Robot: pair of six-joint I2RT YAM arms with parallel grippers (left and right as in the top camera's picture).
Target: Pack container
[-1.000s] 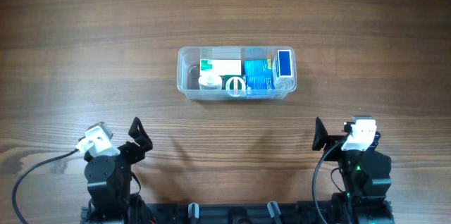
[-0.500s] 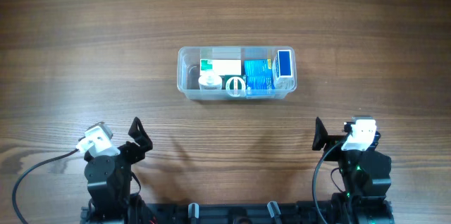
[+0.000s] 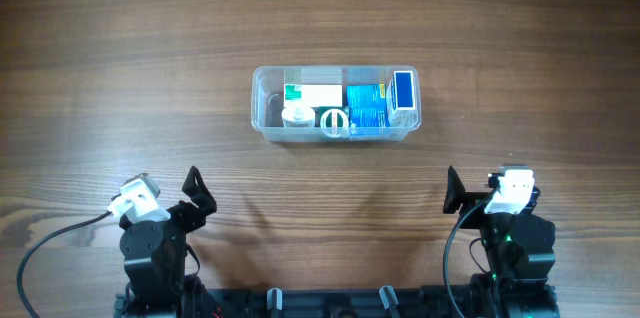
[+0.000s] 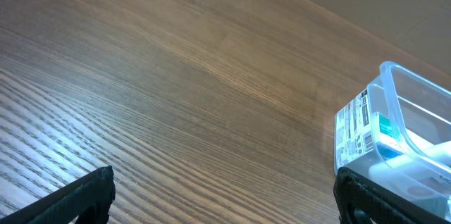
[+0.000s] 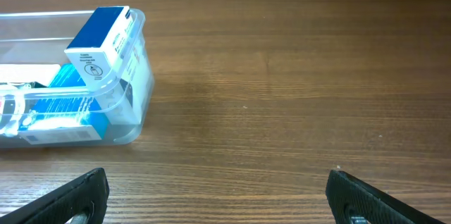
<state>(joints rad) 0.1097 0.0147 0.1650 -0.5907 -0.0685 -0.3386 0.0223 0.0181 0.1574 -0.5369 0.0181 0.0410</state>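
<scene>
container (image 3: pixel 266 108), clear round-cornered plastic, small boxes (image 3: pixel 367 106) inside, on grained wood table (image 3: pixel 120 48); left hand (image 4: pixel 225 199), right hand (image 5: pixel 218 196) both wide

No change shows between the earlier overhead pictures and now. The container (image 3: pixel 262 108) occupies the same spot on the desk (image 3: pixel 320 18), its contents lie just as they did, and the left fingers (image 3: pixel 205 199) and right fingers (image 3: pixel 452 190) hold the same spread pose as before.

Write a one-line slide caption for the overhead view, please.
Clear container holding small boxes on a wooden table; left gripper and right gripper open, well apart from it.
</scene>
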